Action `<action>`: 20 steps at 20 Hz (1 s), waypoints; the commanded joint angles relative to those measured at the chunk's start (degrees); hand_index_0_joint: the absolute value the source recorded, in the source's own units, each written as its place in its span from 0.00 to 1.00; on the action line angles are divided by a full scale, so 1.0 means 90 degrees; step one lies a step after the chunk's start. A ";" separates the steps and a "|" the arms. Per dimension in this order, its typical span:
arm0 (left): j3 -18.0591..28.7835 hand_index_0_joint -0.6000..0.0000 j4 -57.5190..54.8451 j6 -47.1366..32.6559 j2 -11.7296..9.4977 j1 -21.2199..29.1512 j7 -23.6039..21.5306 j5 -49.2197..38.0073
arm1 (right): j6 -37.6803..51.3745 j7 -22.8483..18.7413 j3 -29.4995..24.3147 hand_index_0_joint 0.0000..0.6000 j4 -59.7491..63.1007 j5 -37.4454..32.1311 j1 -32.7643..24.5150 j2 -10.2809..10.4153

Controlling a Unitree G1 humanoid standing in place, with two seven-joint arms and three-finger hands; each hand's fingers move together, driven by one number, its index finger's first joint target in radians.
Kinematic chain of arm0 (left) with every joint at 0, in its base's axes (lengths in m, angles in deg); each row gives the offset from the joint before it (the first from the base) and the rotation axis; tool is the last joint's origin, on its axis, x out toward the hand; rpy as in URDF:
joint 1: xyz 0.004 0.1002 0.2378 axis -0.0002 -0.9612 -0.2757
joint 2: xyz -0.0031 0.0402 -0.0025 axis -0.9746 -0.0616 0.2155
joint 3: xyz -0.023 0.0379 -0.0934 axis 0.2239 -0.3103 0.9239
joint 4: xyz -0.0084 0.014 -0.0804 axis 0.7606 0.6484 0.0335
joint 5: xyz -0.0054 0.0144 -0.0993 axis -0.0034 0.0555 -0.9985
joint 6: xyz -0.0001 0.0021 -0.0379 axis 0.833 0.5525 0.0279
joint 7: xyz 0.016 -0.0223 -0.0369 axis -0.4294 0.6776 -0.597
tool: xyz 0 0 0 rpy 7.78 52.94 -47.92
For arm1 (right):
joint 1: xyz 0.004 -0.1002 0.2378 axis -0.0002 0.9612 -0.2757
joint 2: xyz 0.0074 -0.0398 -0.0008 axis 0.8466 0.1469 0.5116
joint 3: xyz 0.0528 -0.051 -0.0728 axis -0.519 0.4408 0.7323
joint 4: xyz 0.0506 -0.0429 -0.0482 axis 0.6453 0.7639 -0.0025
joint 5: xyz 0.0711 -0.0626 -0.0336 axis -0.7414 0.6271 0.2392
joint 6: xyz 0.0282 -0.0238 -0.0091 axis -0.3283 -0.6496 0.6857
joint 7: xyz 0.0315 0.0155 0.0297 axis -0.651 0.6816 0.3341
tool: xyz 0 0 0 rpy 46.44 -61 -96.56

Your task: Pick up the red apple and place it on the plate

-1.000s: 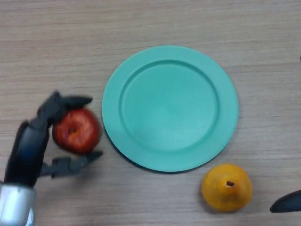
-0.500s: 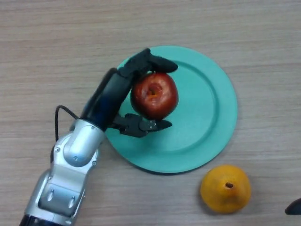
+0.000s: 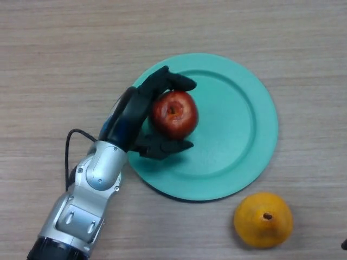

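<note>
The red apple (image 3: 174,114) is over the left part of the green plate (image 3: 238,124). My left hand (image 3: 135,116) is curled round the apple, fingers above it and thumb below it. I cannot tell whether the apple rests on the plate or hangs just above it. My right hand shows only as a dark sliver at the lower right corner (image 3: 344,245).
An orange fruit (image 3: 263,220) lies on the wooden table (image 3: 65,49) below the plate's right side, close to its rim.
My left hand closed on the apple at the table's left, carried it right over the plate, and has since lowered it slightly. The right hand has slid almost out of view.
</note>
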 commanded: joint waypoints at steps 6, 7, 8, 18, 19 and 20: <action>0.1307 1.00 -0.3072 0.1347 -0.0093 -0.0072 0.1229 0.0126 | 0.0157 -0.0677 0.0226 0.00 -0.0331 0.0306 -0.0741 -0.0525; 0.1487 1.00 -0.3988 0.2176 -0.0128 -0.0150 0.1694 -0.0368 | -0.0024 -0.0667 0.0279 0.00 -0.0331 0.0337 -0.0949 -0.0503; 0.1701 1.00 -0.4664 0.2949 -0.0225 -0.0203 0.1863 -0.0744 | -0.0219 -0.0704 0.0264 0.00 -0.0331 0.0275 -0.1123 -0.0495; 0.3702 1.00 -0.5935 0.0970 -0.0856 -0.2421 0.1588 -0.3098 | -0.1335 -0.0085 0.0690 0.00 -0.0331 0.0924 -0.2171 0.0813; 0.3779 1.00 -0.5667 0.0784 -0.0871 -0.2319 0.1568 -0.2858 | -0.1479 -0.0313 0.0827 0.00 -0.0331 0.0941 -0.2293 0.0744; 0.3956 1.00 -0.5578 0.0912 -0.0963 -0.2207 0.1572 -0.2996 | -0.1469 -0.0610 0.1056 0.00 -0.0331 0.0949 -0.2340 0.0583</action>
